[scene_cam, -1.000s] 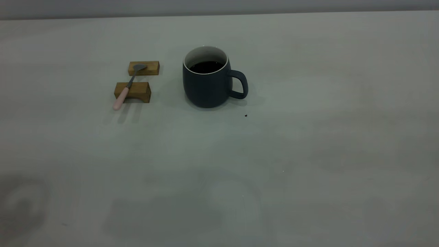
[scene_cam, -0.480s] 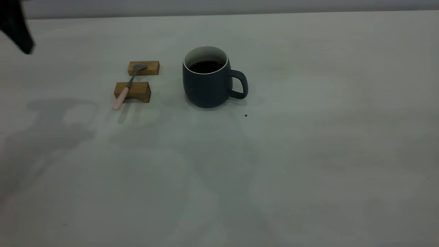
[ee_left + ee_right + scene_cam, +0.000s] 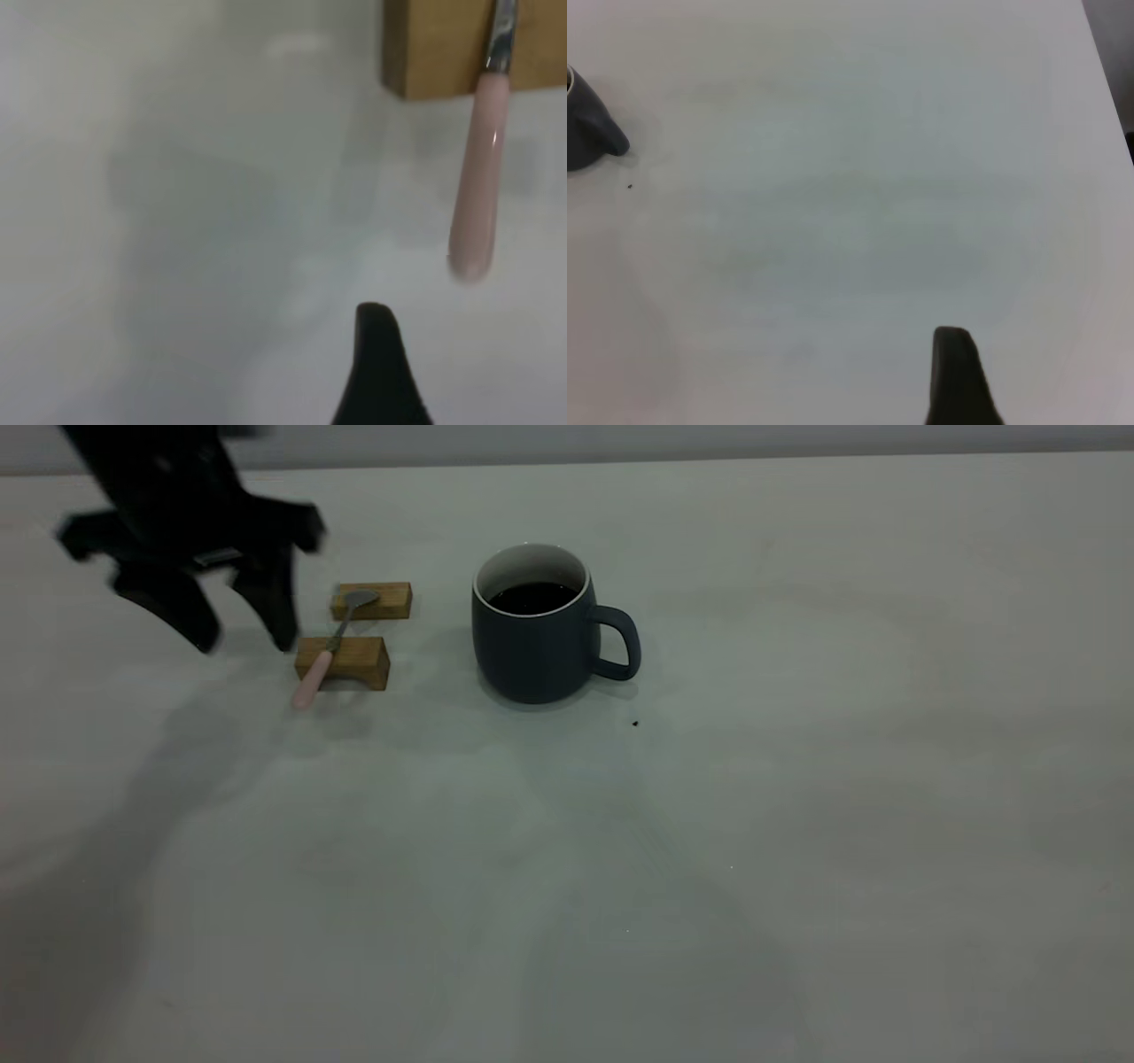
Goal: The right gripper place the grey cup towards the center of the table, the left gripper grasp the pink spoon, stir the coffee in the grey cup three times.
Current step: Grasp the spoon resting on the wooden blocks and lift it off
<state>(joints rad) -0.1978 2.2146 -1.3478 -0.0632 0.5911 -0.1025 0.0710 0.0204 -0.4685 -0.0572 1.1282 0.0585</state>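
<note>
**Cup set mid-table, spoon on its blocks**

Coffee (image 3: pixel 532 596) lay dark inside the grey cup (image 3: pixel 540 629), which stood upright just left of centre in the upper part of the exterior frame, handle pointing right. Left of it, the pink spoon (image 3: pixel 323 657) lay across two wooden blocks (image 3: pixel 345 662), bowl on the far block, pink handle overhanging the near one above the table (image 3: pixel 797 824). My left gripper (image 3: pixel 239 633) hung at upper left, just beside the spoon, prongs spread wide and holding nothing. My right gripper (image 3: pixel 957 376) showed one fingertip only; its opening I could not tell.
</note>
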